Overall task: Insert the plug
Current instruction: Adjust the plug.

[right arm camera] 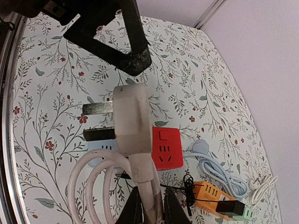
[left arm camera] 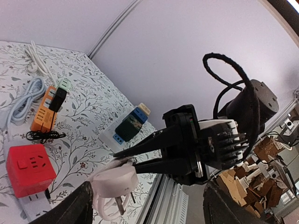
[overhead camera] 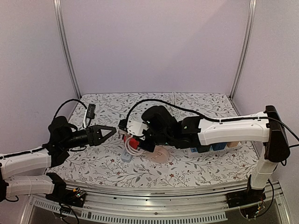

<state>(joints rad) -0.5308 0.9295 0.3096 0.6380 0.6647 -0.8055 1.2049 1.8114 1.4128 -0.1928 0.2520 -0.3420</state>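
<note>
1. Jaws of the right gripper (left arm camera: 125,157) are clamped on the white plug (right arm camera: 133,122) at its cord end; the plug sits mid-frame in the right wrist view, prongs pointing left.
2. The left gripper (overhead camera: 113,131) has its jaws apart, just left of the plug in the top view.
3. A red socket cube (right arm camera: 164,148) lies on the floral table (overhead camera: 196,172), behind the plug's right edge.

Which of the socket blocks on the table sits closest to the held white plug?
The red cube socket, right beside the white plug; the orange strip lies clearly farther off.
</note>
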